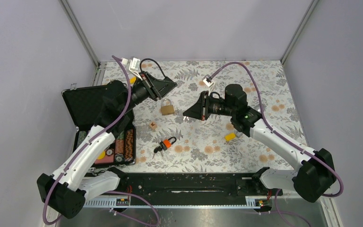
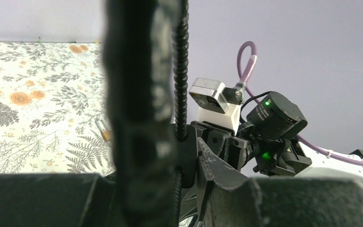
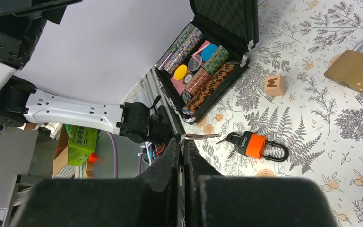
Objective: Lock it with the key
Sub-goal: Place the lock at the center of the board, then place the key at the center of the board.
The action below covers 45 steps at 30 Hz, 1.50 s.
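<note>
Nearest the arm bases, an orange-and-black padlock with keys in it lies on the flower-patterned bench (image 1: 264,80). A yellow piece (image 1: 229,136) sits to its right. A small wooden letter block (image 1: 153,125) sits just beyond the padlock, to its left. At the left edge of the bench an open black case (image 1: 89,105) holds stacked coloured chips.

The lock (image 1: 167,108) lies flat near the middle of the bench, beyond the block. It has a square brass-coloured body and a silver U-shaped shackle. Its long axis runs roughly near to far, with the body toward the arms and the shackle toward the far wall. I cannot tell whether the shackle is seated.

The right tool (image 3: 183,142) hangs just right of the lock, pointing left. It is clenched on a small silver key (image 3: 201,136), whose blade projects past the fingertips.

The left tool (image 1: 166,90) hangs just beyond the lock, apart from it. In the left wrist view a dark cable and blurred black parts cover the fingers and most of the lock. Whether this tool is released or clenched cannot be told.
</note>
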Tool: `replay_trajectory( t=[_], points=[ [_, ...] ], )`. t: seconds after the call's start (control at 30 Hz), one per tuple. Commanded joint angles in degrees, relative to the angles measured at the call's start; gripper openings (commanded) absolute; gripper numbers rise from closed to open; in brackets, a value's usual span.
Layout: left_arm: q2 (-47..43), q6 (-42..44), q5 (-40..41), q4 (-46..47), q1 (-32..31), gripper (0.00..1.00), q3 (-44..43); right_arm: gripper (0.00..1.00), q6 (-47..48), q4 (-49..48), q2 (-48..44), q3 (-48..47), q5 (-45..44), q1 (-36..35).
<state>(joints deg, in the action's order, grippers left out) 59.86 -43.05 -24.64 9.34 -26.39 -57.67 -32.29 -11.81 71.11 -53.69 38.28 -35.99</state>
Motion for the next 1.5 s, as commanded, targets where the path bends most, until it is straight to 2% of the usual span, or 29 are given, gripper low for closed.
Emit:
replay_trajectory(
  t=[0.0,0.17,0.37,0.57,0.73,0.87,0.97,1.17,1.27,1.33,1.47],
  points=[
    [-0.03,0.86,-2.78,5.51,-0.06,0.00,-2.30,0.00,1.10,-0.26,-1.08,-2.43,0.25,0.20],
    [1.30,3.26,-3.78,2.61,-0.27,0.00,-1.30,0.01,0.91,9.55,1.13,-4.80,-13.54,1.55],
    [10.09,7.44,0.82,-1.29,-4.04,0.00,1.91,0.05,-4.57,9.87,3.38,1.28,-24.20,8.41],
    [31.13,8.41,3.40,0.50,-10.03,0.00,-2.89,0.06,-4.50,9.91,6.98,4.85,-30.33,12.37],
    [48.54,7.87,1.67,1.76,-11.65,0.00,-12.26,0.06,-5.18,9.25,9.24,6.16,-31.62,13.76],
    [57.61,6.84,0.52,1.53,-11.74,0.01,-18.82,0.06,-5.30,9.25,10.44,6.39,-33.22,14.63],
    [60.70,6.02,0.80,1.55,-11.75,0.11,-20.74,0.06,-5.55,9.24,12.45,5.85,-33.55,15.42],
    [62.07,6.56,3.86,-0.31,-11.57,0.50,-20.02,0.06,-6.95,8.70,16.54,3.93,-34.56,16.18],
    [60.93,6.75,7.20,-2.42,-11.35,0.66,-19.18,0.05,-7.74,8.47,18.19,2.59,-35.00,16.75],
    [59.49,6.83,9.38,-2.99,-11.11,0.72,-17.84,0.05,-7.85,8.40,19.21,1.72,-35.23,16.99],
    [55.81,6.83,13.85,-5.13,-10.13,0.77,-15.36,0.05,-7.36,8.52,21.57,-0.17,-34.95,17.22]
  ],
)
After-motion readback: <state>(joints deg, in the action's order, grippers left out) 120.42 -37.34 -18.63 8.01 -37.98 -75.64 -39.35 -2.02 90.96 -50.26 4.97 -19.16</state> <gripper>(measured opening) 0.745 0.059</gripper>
